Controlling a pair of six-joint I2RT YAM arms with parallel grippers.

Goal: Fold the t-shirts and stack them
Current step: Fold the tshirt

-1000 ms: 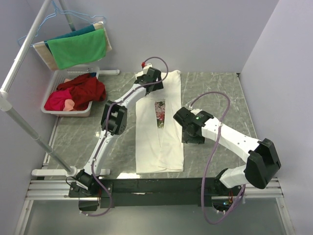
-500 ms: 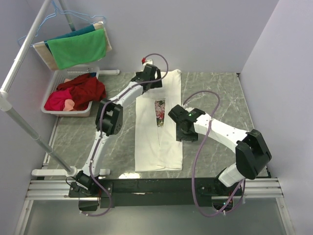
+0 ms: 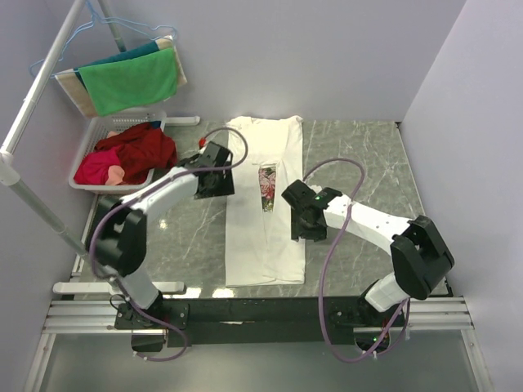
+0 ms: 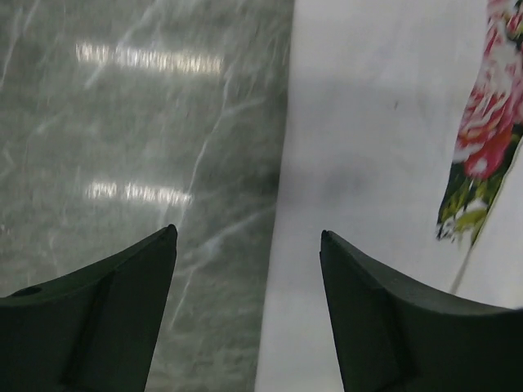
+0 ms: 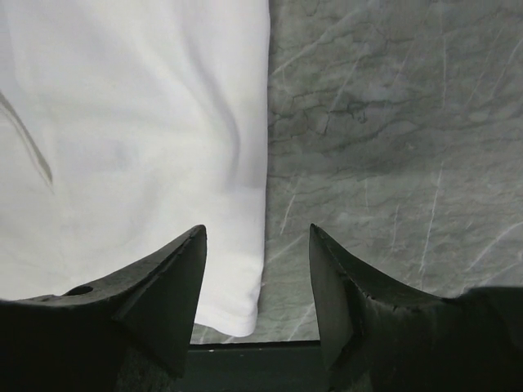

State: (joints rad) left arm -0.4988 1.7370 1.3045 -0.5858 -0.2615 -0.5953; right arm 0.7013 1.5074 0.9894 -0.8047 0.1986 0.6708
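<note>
A white t-shirt [image 3: 265, 208] lies on the table folded into a long narrow strip, with a slit of pink floral print [image 3: 267, 188] showing at its middle. My left gripper [image 3: 214, 181] hovers open over the strip's left edge [image 4: 282, 245], nothing between its fingers; the floral print [image 4: 482, 155] shows at the right of the left wrist view. My right gripper [image 3: 301, 222] stands open over the strip's right edge [image 5: 263, 204], jaws straddling the edge and holding nothing. The shirt's near hem [image 5: 237, 314] shows low in the right wrist view.
A white basket [image 3: 98, 181] with red and pink clothes [image 3: 131, 153] sits at the table's left. Green and teal cloths [image 3: 131, 77] hang on a rack [image 3: 37, 82] at the back left. Purple walls close in the back and right. A black rail [image 3: 261, 310] runs along the near edge.
My left arm has swung back from the shirt's far collar end to its left edge at mid-length, jaws narrowing a little. My right gripper shifted slightly left toward the shirt's right edge.
</note>
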